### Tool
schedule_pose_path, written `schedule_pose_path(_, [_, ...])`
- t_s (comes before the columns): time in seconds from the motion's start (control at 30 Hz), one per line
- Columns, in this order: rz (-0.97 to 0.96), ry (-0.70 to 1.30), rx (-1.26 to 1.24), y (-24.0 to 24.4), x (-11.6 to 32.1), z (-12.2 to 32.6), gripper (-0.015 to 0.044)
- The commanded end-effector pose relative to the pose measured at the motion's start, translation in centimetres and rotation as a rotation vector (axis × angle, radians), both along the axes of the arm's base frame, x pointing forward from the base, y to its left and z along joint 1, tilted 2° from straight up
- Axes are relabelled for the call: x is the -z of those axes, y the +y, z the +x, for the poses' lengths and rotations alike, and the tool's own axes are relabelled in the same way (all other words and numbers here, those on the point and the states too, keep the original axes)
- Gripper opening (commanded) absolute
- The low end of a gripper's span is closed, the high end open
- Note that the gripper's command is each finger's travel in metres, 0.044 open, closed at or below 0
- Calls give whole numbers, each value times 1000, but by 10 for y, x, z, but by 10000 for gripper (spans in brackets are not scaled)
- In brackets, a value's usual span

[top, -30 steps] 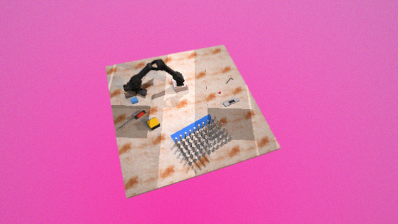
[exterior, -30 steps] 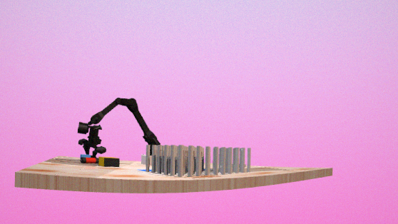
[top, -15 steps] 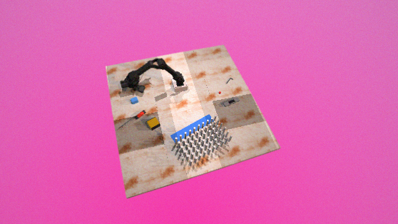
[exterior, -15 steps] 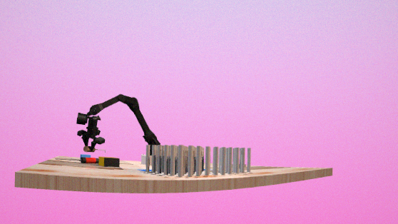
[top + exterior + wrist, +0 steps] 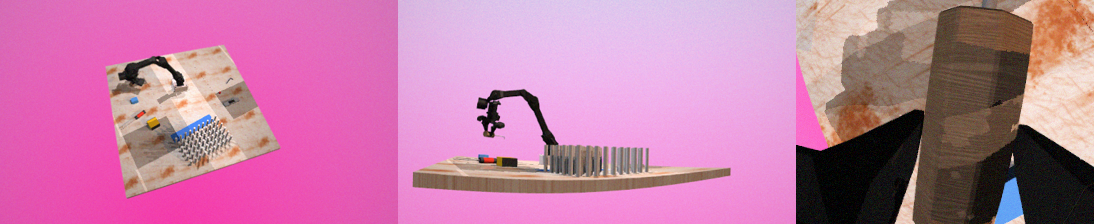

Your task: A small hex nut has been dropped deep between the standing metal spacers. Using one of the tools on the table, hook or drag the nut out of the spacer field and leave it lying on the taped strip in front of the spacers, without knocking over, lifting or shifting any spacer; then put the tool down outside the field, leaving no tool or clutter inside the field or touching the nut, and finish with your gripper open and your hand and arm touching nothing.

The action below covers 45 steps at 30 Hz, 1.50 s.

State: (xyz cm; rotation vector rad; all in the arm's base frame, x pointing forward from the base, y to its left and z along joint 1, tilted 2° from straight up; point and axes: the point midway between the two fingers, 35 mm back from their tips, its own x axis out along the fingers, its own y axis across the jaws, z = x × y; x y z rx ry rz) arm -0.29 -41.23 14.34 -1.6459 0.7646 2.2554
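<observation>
"Grip?"
"I have the gripper (image 5: 138, 83) (image 5: 488, 133) (image 5: 969, 127) closed on the brown faceted wooden handle (image 5: 486, 134) (image 5: 971, 100), raised off the table. Its thin grey metal shaft (image 5: 499, 136) (image 5: 988, 3) runs out crosswise to the fingers, tip bent downward."

"And the nut?"
"Can't see it. By the task, deep among the slim grey metal spacers (image 5: 205, 142) (image 5: 578, 160), directly behind the blue taped strip (image 5: 192, 127) (image 5: 543, 170)."

"Coming move?"
"Carry across to the strip, I judge, then turn the shaft's long axis down a lane between posts. Entry from the strip's arm side."

"Room?"
"Yellow-and-black block (image 5: 152, 123) (image 5: 506, 161) sits near the strip's end, red-and-black handled tool (image 5: 140, 114) (image 5: 489, 160) farther off. I'd pass high; lanes look tight, so a skewed shaft could topple a post."
</observation>
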Motion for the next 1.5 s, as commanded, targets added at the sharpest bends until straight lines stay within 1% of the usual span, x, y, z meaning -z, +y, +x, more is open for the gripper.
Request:
schedule_pose_path(0.0, [-8, -1, -2, 4, -20, -1, 0])
schedule_pose_path(0.17, [3, -7, -51, 7, -22, 6, 0])
schedule_pose_path(0.8, [124, -69, -675, 42, -27, 90, 0])
schedule_pose_path(1.47, [218, -103, -1348, 98, -31, 164, 0])
